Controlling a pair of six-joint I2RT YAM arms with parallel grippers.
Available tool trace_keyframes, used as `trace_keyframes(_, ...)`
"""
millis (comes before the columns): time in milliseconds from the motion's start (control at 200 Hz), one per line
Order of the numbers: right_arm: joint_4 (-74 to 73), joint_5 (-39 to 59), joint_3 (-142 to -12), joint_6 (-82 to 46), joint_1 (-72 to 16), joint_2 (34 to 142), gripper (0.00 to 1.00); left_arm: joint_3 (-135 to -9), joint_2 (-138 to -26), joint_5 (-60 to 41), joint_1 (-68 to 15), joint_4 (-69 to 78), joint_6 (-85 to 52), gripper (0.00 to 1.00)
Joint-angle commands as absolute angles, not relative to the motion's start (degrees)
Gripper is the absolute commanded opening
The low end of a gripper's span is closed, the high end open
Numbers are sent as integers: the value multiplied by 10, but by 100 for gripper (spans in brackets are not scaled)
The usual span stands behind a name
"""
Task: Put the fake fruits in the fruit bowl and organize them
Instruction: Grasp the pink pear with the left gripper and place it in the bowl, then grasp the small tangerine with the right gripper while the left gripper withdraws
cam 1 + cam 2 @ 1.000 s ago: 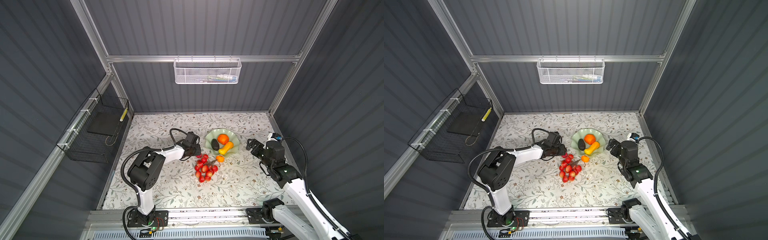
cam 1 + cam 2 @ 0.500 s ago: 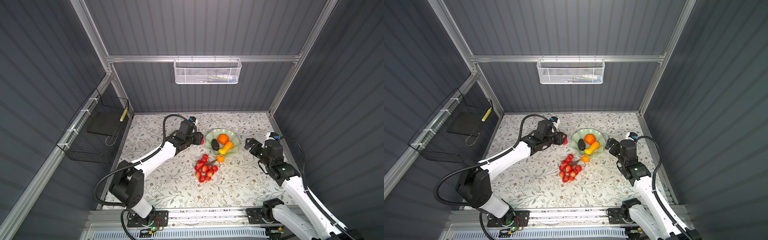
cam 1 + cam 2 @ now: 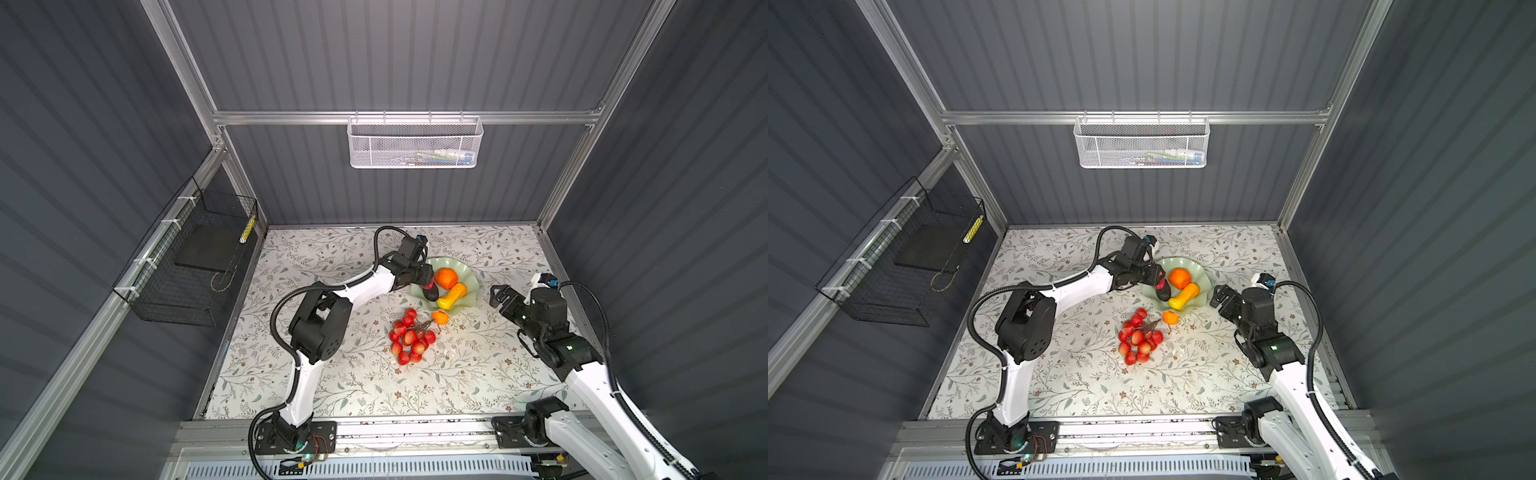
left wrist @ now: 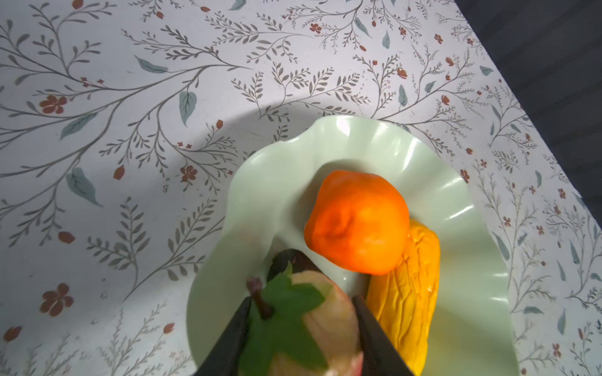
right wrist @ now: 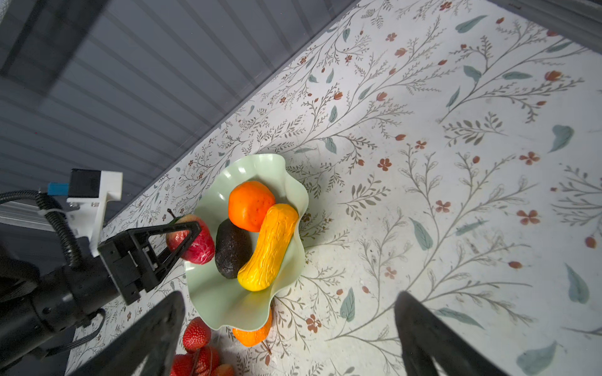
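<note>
While three fruits (image 3: 446, 277) lay in one bowl (image 3: 455, 263), the left gripper (image 4: 300, 301) pinched a red fruit (image 5: 198, 247); the right gripper (image 5: 289, 293) gaped.

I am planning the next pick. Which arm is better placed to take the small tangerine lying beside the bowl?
Probably the right. The right fingers stand open and empty beside the fruit bowl, facing the small tangerine. The left fingers are shut on a red fruit at the bowl's rim.

left hand (image 4: 301, 304) clamped (right hand (image 5: 290, 296) agape)
</note>
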State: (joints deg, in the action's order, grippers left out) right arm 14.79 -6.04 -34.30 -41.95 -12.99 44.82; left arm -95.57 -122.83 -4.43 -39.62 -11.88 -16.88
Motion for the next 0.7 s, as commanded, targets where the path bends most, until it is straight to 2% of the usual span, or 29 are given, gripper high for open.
trace_keyframes(0,155,-53,-335,-427,-128,442,99,-995,-1249,-57,-393,-123,-167,43)
trace_keyframes(185,154,-50,-330,-428,-128,444,99,-1009,-1269,-62,-393,-124,-180,64)
trace_keyframes(340,170,-33,-332,-436,-129,456,99,-996,-1245,-53,-394,-120,-182,74)
trace_keyframes(440,177,-10,-325,-451,-137,473,94,-981,-1209,-27,-393,-113,-180,78)
trace_keyframes(595,158,-19,-288,-501,-207,490,85,-932,-1121,37,-389,-77,-179,86)
trace_keyframes(695,153,-46,-279,-534,-273,518,82,-867,-1042,101,-384,-33,-181,93)
